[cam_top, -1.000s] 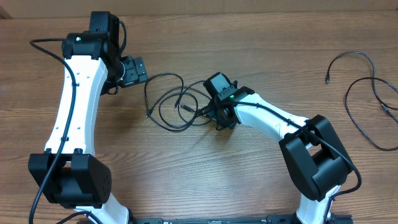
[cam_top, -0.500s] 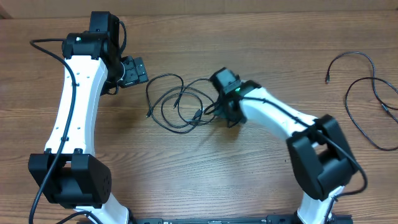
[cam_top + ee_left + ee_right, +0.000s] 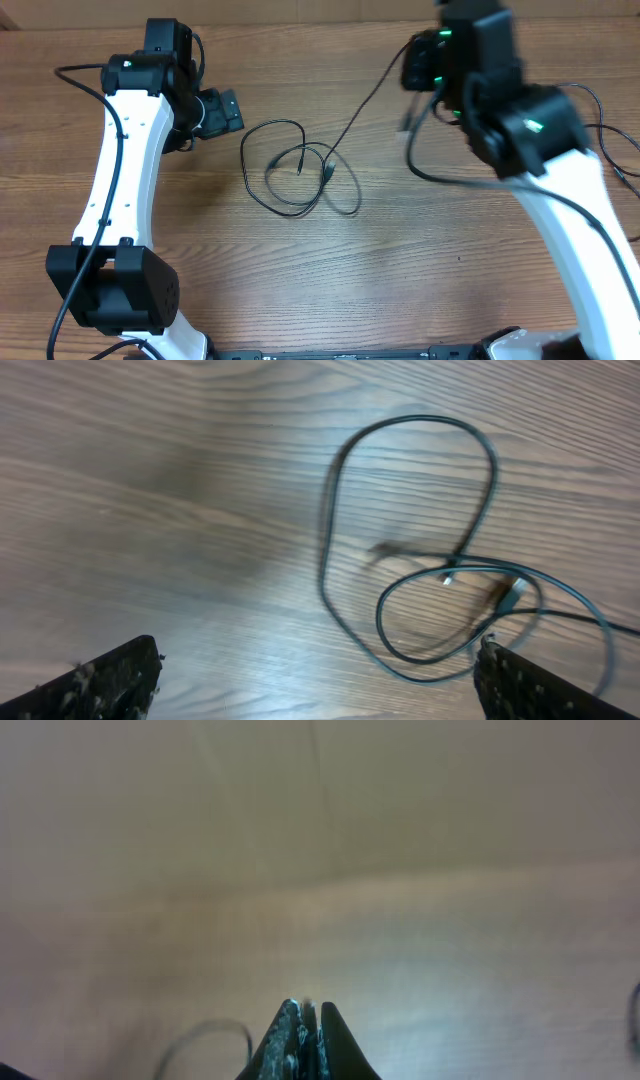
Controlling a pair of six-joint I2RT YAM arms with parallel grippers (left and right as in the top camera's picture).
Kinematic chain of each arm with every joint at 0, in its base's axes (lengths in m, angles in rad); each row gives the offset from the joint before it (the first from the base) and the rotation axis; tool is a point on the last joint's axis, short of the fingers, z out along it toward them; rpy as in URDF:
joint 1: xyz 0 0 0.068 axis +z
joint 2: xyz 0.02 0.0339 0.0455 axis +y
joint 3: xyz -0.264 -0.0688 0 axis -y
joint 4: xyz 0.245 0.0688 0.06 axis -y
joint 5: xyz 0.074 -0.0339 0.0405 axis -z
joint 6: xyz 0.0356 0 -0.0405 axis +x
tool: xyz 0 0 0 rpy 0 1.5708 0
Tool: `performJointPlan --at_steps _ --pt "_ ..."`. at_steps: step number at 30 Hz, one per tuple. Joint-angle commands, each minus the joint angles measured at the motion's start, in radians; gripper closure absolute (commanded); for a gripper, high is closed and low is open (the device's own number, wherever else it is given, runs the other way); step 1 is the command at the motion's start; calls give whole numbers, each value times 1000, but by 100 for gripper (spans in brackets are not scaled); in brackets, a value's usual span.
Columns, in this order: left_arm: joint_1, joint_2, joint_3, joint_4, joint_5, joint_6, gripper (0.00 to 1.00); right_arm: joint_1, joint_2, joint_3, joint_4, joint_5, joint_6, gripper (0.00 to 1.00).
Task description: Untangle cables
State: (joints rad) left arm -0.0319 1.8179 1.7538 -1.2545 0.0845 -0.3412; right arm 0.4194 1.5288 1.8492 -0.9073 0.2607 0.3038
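Wood-grain tabletop (image 3: 300,280). My left pincer (image 3: 315,665) gapes wide, empty; the cables (image 3: 300,175) lie looped just ahead of it. My right pincer (image 3: 305,1018), raised, is pinched tight on one strand running up from them.

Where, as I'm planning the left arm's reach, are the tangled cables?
Overhead view: the tangled cables lie looped on the table left of centre, just right of the left gripper; one strand runs up toward the right gripper.

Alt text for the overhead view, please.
The right end effector, high near the far edge, is shut on a thin black strand stretching from the looped cables on the wooden table. The left end effector sits open just left of the loops.
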Motion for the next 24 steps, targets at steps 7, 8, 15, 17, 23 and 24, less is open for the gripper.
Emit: performJointPlan --at_steps 7,8,15,17,23,24 --pt "4 -7 -164 107 187 80 0 -3 -84 84 101 254 -104 96" --pt "3 -7 -174 116 187 91 0 -3 -89 84 120 324 -104 96" --pt "-29 -7 -188 132 186 133 0 -78 -92 84 204 482 -167 96" --pt "-41 -7 -188 133 186 136 0 -111 -92 84 172 414 -160 96" --pt "-81 -7 -188 143 154 136 0 -177 -53 83 -31 24 -148 64" --pt "-85 -7 -188 143 147 136 0 -181 -38 82 -68 -29 -148 60"
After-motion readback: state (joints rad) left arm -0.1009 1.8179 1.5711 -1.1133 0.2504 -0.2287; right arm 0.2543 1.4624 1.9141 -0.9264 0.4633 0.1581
